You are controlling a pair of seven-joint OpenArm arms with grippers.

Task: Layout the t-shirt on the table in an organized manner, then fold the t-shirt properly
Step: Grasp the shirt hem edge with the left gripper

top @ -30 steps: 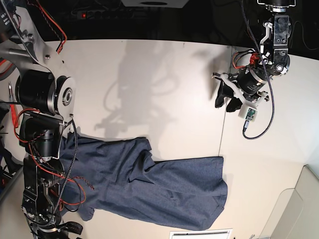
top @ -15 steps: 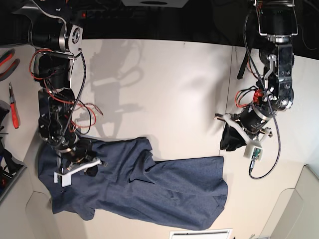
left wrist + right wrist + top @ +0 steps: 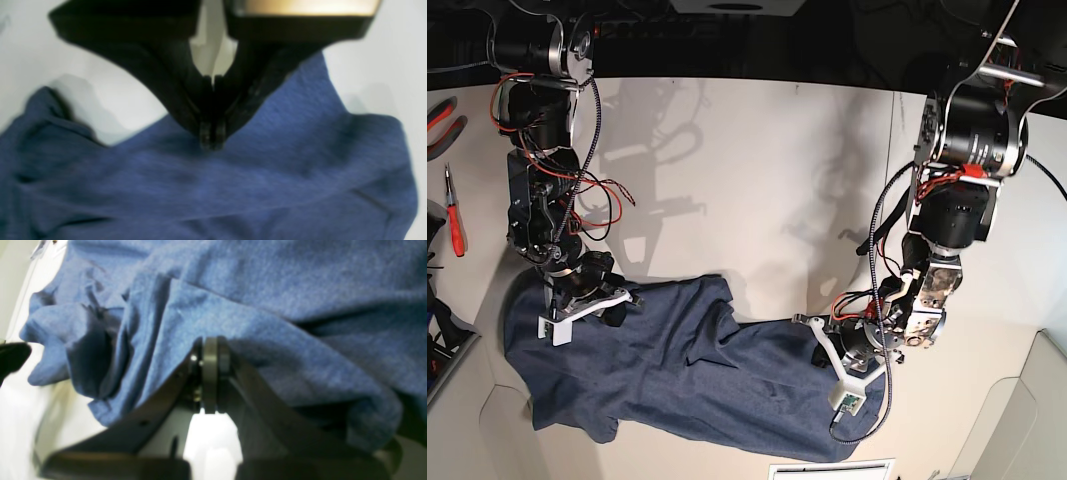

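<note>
The dark navy t-shirt [image 3: 727,390] lies wrinkled along the front of the off-white table [image 3: 747,170]; no lettering shows. My right gripper [image 3: 615,312] is at the shirt's upper left part. In the right wrist view its jaws [image 3: 210,373] are shut with the bare tips resting against the shirt [image 3: 267,290]. My left gripper [image 3: 825,345] is at the shirt's upper right corner. In the left wrist view it [image 3: 212,138] is shut, tips touching the fabric [image 3: 233,186]; no cloth shows between the pads.
A dark seam [image 3: 882,230] crosses the table on the right. Red-handled tools [image 3: 455,220] lie on the table near its left edge. A cream bin [image 3: 1027,420] stands at the front right. A white sheet [image 3: 827,468] sits at the front edge.
My left arm has swung down from the seam area onto the shirt's right corner. My right gripper has come down onto the shirt's left part.
</note>
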